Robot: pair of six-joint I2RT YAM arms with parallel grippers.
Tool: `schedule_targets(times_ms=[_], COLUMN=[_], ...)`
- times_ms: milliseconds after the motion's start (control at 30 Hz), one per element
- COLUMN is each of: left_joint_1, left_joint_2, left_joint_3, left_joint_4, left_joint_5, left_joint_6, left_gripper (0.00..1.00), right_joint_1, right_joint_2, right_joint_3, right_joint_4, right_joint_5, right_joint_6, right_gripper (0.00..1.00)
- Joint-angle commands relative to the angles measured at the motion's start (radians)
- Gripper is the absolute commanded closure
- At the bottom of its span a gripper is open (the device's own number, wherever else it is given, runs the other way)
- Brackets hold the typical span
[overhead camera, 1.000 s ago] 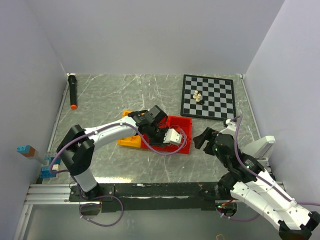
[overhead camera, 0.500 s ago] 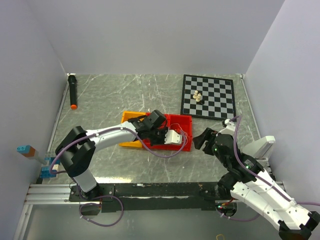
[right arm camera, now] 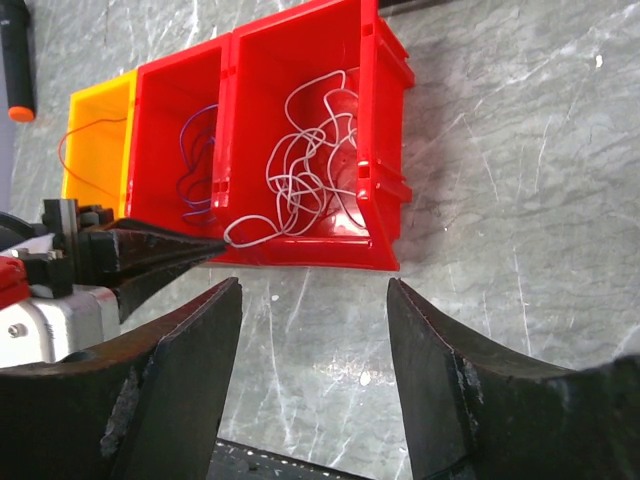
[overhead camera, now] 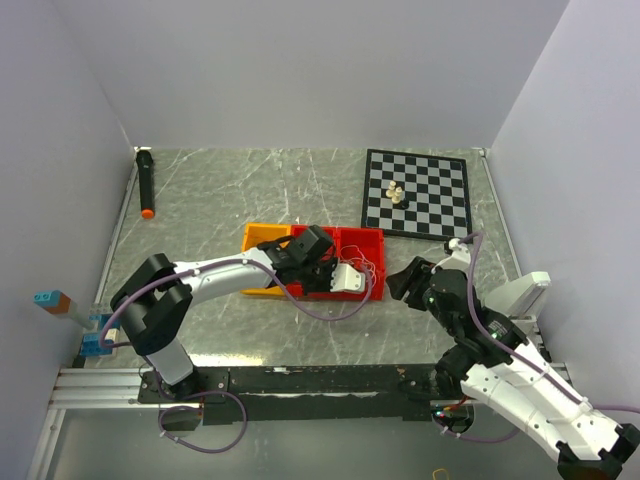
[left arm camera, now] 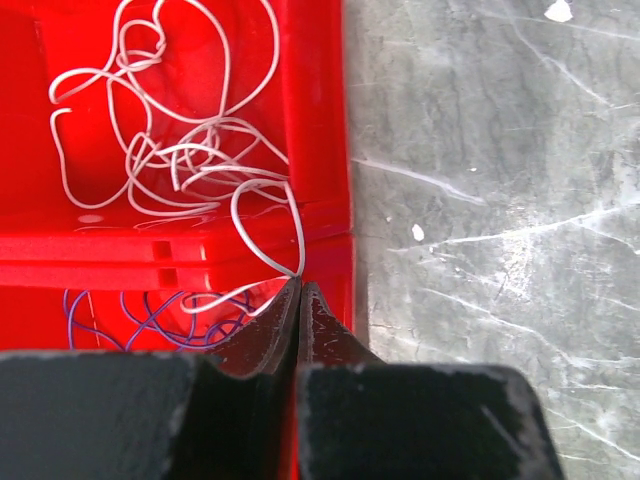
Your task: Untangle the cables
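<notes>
Yellow bin (right arm camera: 100,175): is holding what seems to be the orange cable (right arm camera: 95,127) alone, though the strand is too thin to be sure. It is lying apart from the others, as if already sorted.
Middle red bin (right arm camera: 160,100): is keeping the purple cable (right arm camera: 195,150) to itself, curled on the bottom.
Left claw (left arm camera: 300,288): is pinching closed on a loop of the white cable (left arm camera: 190,160) at the near rim of the right red bin (right arm camera: 385,130), tips meeting with the strand between them. Gripping a loop is likely giving it a clean lead for drawing the loops out.
Right red bin: is containing the white cable's loose loops, with one strand running to the rim where the claw is gripping it.
Right claw (right arm camera: 315,370): is hovering over the table (right arm camera: 500,200) just beside that bin, jaws wide apart with nothing between them, probably placed for a second hold.
</notes>
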Motion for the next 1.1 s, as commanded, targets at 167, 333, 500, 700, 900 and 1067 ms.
schedule_targets(times_ms=[167,333,500,700,900,1067], left_joint_1=[-0.013,-0.013,-0.017,-0.026,-0.045,-0.056], left_joint_2=[-0.021,-0.015,-0.016,-0.022,-0.03,-0.059], left_joint_3=[0.0,0.0,-0.017,-0.04,-0.099,-0.107], left_joint_4=[0.031,0.044,0.067,0.103,0.206,0.263], left_joint_5=[-0.008,-0.013,-0.022,-0.043,-0.135,-0.209], left_joint_6=[0.026,0.032,0.029,0.025,0.031,0.022], left_gripper=[0.91,0.88,0.78,0.76,0.88,0.99], right_joint_1=[-0.003,-0.003,-0.005,-0.003,-0.003,-0.005], right_joint_2=[-0.025,-0.034,-0.04,-0.04,-0.051,-0.063], right_joint_3=[-0.021,-0.028,-0.029,-0.025,-0.025,-0.025], right_joint_4=[0.037,0.032,0.029,0.03,0.027,0.023], right_joint_5=[0.0,-0.002,-0.002,-0.002,0.001,0.003], right_joint_6=[-0.008,-0.003,-0.002,0.0,-0.003,0.0], right_gripper=[0.36,0.38,0.39,0.4,0.42,0.45])
